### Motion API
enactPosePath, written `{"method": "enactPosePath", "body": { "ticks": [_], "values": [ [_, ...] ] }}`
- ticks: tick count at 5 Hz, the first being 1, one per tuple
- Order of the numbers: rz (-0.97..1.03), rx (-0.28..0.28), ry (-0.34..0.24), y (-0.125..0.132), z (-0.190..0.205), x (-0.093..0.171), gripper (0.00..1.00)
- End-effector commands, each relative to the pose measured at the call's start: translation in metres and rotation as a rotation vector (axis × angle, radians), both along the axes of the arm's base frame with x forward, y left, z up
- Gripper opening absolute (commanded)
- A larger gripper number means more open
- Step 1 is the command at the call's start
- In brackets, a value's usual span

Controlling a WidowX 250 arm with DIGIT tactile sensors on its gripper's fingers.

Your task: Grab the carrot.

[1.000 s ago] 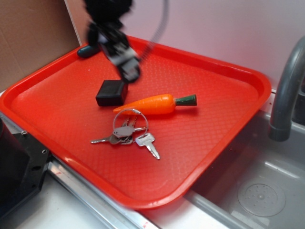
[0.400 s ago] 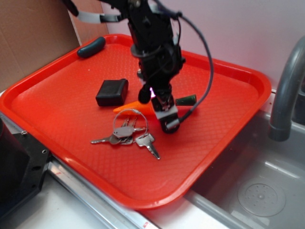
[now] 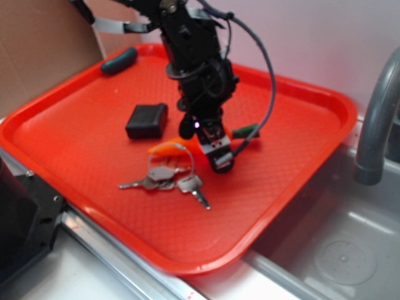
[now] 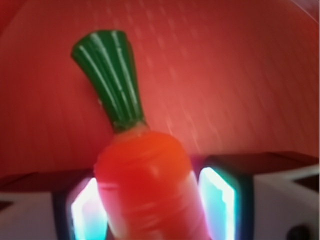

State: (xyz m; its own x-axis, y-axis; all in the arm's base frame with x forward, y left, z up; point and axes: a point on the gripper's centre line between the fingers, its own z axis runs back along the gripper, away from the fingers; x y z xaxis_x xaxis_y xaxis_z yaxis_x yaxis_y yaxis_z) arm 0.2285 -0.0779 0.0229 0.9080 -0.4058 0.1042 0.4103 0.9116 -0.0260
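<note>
While the jaws stand part open astride the thick end of the carrot [image 4: 147, 190], one pad [image 4: 217, 200] on each side and neither clearly touching, the gripper [image 3: 209, 145] sits low over the red tray [image 3: 300, 150]. The carrot lies mid-tray, its tip just beside the key ring [image 3: 170, 164] (the black box [image 3: 147, 120] is near too). Glossy and tapered, it could squirt out if pinched off-centre.

A red tray [image 3: 300, 112] is seen bearing the carrot [image 3: 167, 149], a bunch of keys [image 3: 165, 176], a black box [image 3: 147, 120] and a dark teal bar [image 3: 119, 61].
</note>
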Motion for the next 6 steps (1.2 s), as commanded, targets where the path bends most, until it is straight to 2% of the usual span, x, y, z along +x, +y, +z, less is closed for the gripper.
{"method": "enactPosePath", "body": {
  "ticks": [1,2,3,4,5,6],
  "values": [
    [0.104,-0.111,-0.033,0.028,0.070,0.000,0.00],
    [0.294,-0.033,-0.076,0.049,0.121,-0.008,0.00],
    [0.396,-0.055,-0.105,0.069,0.168,-0.012,0.00],
    [0.542,-0.055,-0.104,0.091,0.179,-0.015,0.00],
    [0.654,-0.078,-0.098,0.115,0.181,-0.016,0.00],
    [0.655,-0.080,-0.109,0.119,0.183,-0.013,0.00]
  ]
}}
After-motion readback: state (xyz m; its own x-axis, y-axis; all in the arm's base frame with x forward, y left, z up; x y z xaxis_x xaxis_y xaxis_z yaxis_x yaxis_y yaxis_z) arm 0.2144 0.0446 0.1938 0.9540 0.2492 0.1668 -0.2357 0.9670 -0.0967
